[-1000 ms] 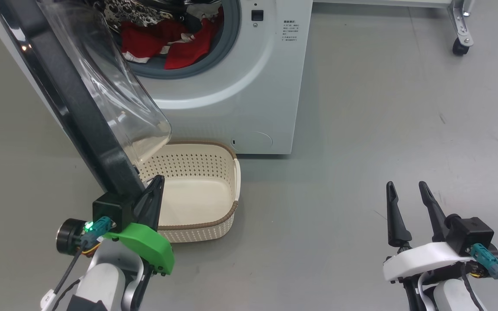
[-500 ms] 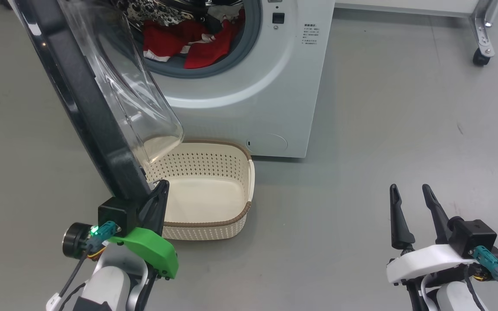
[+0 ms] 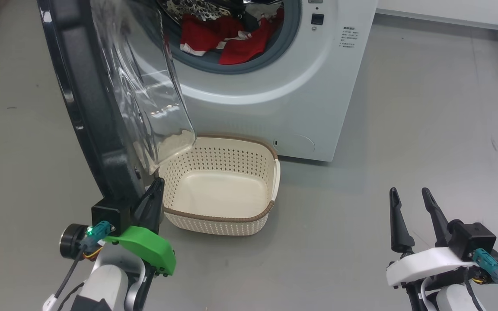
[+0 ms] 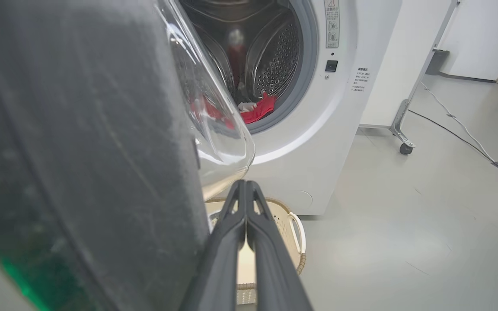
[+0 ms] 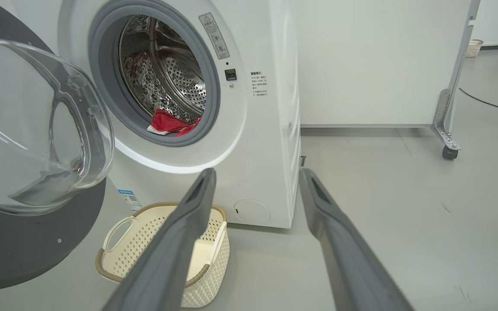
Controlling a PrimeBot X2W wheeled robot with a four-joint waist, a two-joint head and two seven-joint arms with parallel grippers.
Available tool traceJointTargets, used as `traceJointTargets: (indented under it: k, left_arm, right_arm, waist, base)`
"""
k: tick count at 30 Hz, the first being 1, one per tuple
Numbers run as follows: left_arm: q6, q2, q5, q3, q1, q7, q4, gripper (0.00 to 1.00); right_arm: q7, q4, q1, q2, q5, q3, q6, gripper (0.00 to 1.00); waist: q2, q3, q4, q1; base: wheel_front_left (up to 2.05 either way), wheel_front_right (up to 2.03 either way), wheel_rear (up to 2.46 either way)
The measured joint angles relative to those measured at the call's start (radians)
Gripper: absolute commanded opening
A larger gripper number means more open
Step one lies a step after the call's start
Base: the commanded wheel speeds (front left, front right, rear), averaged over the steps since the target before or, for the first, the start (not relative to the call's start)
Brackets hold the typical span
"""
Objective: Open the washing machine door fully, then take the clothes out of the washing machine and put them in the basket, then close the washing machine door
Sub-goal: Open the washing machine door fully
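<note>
The washing machine door (image 3: 84, 108) walls the basket (image 3: 214, 226) leftward; the porthole (image 3: 290, 43) stands open.

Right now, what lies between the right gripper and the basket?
Bare grey floor separates the open right gripper from the basket, as the head view shows.

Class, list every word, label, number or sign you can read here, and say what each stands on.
No wording is legible.
Warning sticker beside the porthole of the washing machine: a triangle sign; print too small.
Text block on the machine's front: too small to read.
Blue label low on the front: blurred.
</note>
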Motion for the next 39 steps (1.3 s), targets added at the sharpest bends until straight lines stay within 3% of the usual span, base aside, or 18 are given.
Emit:
traceJointTargets:
  k: [15,28,39]
  left_arm:
    - [0.023,0.001,-0.031,0.058,-0.01,-0.034,0.018,0.0]
    - [0.066,0.051,-0.093,0.186,-0.035,-0.059,0.006,0.0]
    - [0.075,0.098,-0.163,0.3,-0.062,-0.059,0.008,0.0]
  right_arm:
    - [0.0,0.008,0.001,0.001,-0.012,0.019,0.009,1.0]
    - [0.0,0.014,-0.003,-0.006,-0.043,0.044,0.012,1.0]
    - [0.001,0.004,-0.048,-0.027,-0.056,0.054,0.019,1.0]
  waist:
    - [0.0,0.015,0.101,0.0]
    - [0.0,0.09,0.136,0.0]
    - [0.0,0.17,0.141,0.0]
  base:
    - [0.0,0.0,0.0]
    - [0.0,0.0,0.0]
    - [0.0,0.0,0.0]
